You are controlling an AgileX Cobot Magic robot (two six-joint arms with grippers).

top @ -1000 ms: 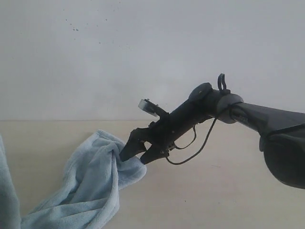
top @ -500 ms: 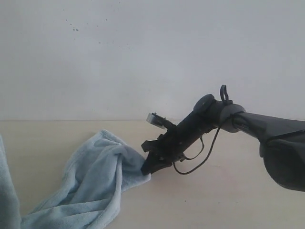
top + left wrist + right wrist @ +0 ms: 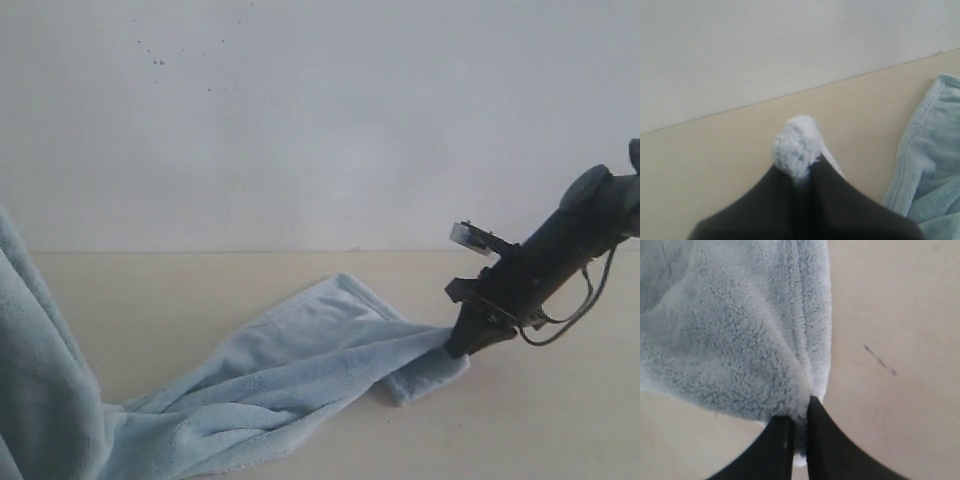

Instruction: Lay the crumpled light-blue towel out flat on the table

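Table [image 3: 560,420] open past towel [image 3: 300,360]; right fingers [image 3: 832,452] pinch hemmed corner, left fingers [image 3: 852,207] pinch tuft.

Towel [image 3: 260,370], left end out of view

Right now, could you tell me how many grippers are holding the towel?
2. The right gripper pinches the towel by a corner on the right; the left gripper clamps a tuft, seen only in its wrist view.

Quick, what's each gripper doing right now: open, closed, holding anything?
Left gripper: closed, pinching a tuft of the towel.
Right gripper: closed, gripping an edge of the towel.
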